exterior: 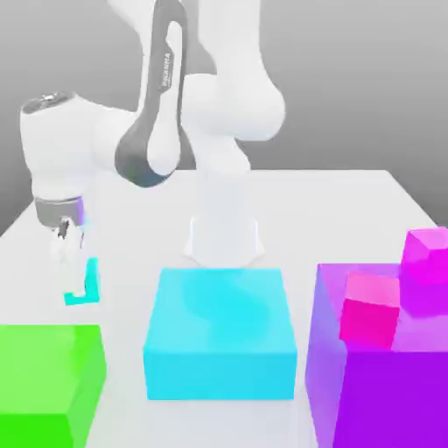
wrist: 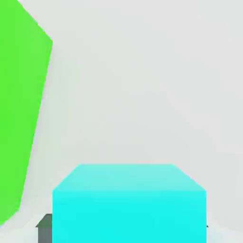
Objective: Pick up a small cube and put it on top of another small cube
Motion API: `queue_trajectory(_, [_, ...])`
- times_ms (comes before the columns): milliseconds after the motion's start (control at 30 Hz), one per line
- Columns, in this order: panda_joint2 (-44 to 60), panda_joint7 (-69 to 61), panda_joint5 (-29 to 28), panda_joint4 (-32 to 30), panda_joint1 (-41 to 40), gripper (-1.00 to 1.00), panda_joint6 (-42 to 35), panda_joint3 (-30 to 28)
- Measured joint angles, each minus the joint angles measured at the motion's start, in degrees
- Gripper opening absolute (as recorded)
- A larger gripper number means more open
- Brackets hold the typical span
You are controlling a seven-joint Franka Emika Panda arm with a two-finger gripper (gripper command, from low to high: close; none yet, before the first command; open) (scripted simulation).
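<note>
The white Franka arm leans over toward the exterior view's left, its tool [exterior: 63,249] hanging low above the white tabletop [exterior: 367,210]. The tool's fingers are closed on a small cube. The tiny plain cyan cube [exterior: 85,284] is held between the tool's fingers, behind the large green block [exterior: 48,381]. In the hand view the tiny cyan cube [wrist: 129,204] lies close under the camera, with the green block [wrist: 21,109] off to one side. The large cyan block [exterior: 219,337] stands in the middle, and a large purple block [exterior: 385,367] carries two small magenta cubes [exterior: 372,306] at the exterior view's right.
</note>
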Motion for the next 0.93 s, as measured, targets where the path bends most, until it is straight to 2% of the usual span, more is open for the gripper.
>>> queue_trajectory(667, [0.3,-23.8,1.1,37.4,30.9,-1.00,-36.9,16.7])
queue_trajectory(800, [3.0,-24.2,0.1,34.5,31.7,-1.00,-31.5,17.4])
queue_trajectory(833, [3.5,-24.1,-0.1,33.7,31.7,1.00,-30.2,17.4])
queue_trajectory(933, [3.5,-24.1,-0.1,33.7,31.7,1.00,-30.2,17.4])
